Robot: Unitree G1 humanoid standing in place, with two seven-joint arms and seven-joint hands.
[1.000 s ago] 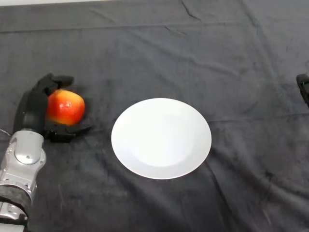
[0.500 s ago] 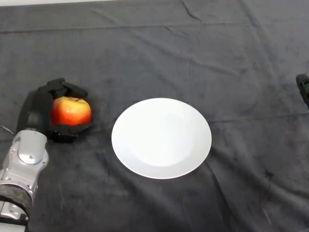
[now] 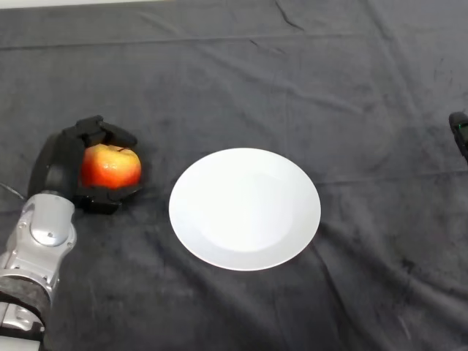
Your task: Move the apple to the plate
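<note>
A red and yellow apple (image 3: 110, 166) sits at the left of the table, inside my left hand (image 3: 60, 164). The black fingers curl over its top and the thumb wraps under its near side, so the hand is shut on the apple. A white round plate (image 3: 244, 208) lies on the dark cloth at the middle of the table, to the right of the apple and a short gap away from it. The plate has nothing on it. My silver-grey forearm (image 3: 40, 245) comes in from the lower left.
A dark cloth (image 3: 292, 80) covers the whole table. A small dark object (image 3: 460, 131) shows at the right edge of the view.
The fingers have closed round the apple. The hand and the apple have shifted slightly to the right, toward the plate.
</note>
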